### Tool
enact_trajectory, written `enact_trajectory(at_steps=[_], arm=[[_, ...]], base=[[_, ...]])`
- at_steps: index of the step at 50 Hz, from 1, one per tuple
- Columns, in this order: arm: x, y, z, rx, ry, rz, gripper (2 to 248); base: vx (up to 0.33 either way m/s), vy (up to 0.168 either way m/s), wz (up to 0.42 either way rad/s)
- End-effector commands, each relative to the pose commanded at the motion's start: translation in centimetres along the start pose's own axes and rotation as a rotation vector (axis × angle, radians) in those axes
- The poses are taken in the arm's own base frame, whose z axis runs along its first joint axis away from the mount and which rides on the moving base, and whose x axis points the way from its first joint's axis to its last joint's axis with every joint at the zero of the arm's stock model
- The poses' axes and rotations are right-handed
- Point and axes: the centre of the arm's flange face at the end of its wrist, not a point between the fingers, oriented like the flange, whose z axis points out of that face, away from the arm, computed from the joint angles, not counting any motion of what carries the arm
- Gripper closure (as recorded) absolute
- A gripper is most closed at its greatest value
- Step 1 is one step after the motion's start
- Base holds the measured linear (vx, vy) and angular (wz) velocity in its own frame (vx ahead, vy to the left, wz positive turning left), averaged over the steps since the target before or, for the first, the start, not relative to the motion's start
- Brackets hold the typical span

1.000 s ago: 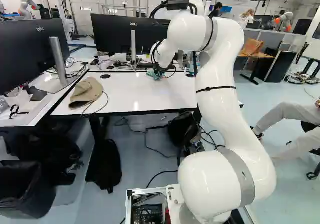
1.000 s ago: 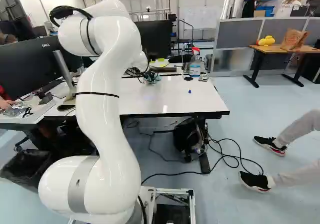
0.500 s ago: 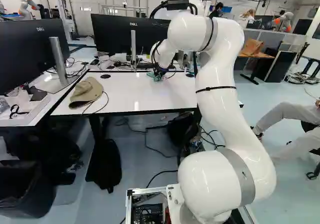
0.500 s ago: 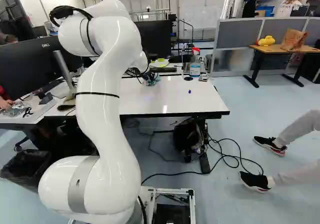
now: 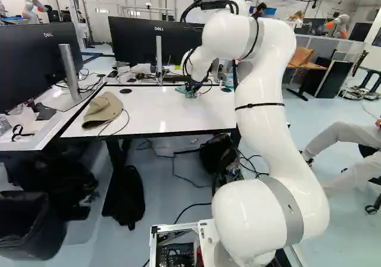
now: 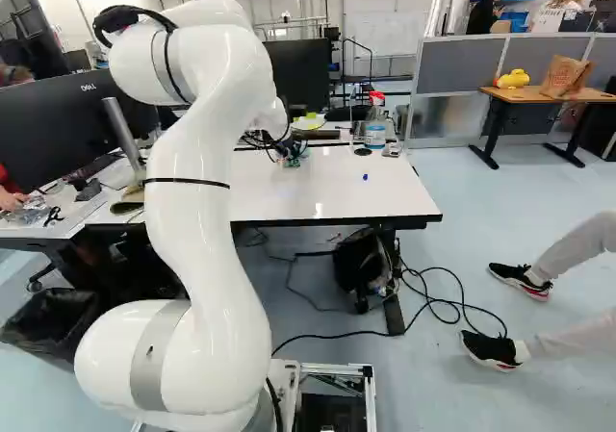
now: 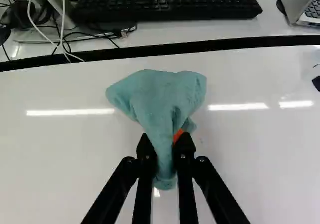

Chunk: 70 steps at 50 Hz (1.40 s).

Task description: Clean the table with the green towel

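Note:
In the left base view the black gripper (image 5: 193, 87) is low over the far part of the white table (image 5: 161, 109), a bit of the green towel (image 5: 183, 90) showing beside it. From the wrist, my gripper (image 7: 165, 145) is shut on the blue-green towel (image 7: 162, 97), which is pinched between both fingers. The towel's wide, bunched part spreads on the tabletop ahead of the fingertips, and a short end hangs back between them. A patch of orange pad shows by one fingertip.
A tan cap (image 5: 102, 110) with a cable lies on the table's left part. Monitors (image 5: 155, 41) and a keyboard (image 7: 165, 3) stand beyond a dark table edge. Right of the gripper are a spray bottle (image 6: 376, 110), a tub (image 6: 374, 136) and a small blue thing (image 6: 365, 177).
The arm has shifted slightly to the right in the left base view, the gripper and held towel moving a little with it. The base has not moved.

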Motion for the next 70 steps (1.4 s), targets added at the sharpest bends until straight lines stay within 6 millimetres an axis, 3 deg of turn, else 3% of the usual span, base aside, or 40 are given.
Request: enact_trajectory(at_steps=[15,28,45,70], arm=[[0.5,2.4,0.3,-0.022,0.006,0.026,200],[1.9,2.7,1.9,-0.023,0.029,0.029,200],[2.4,0.6,2.6,-0.004,0.038,0.007,200],[-0.1,-1.7,0.1,0.016,0.0,-0.019,200]], base=[[0.0,0.0,0.0],[0.0,0.0,0.0],[0.0,0.0,0.0],[0.0,0.0,0.0]])
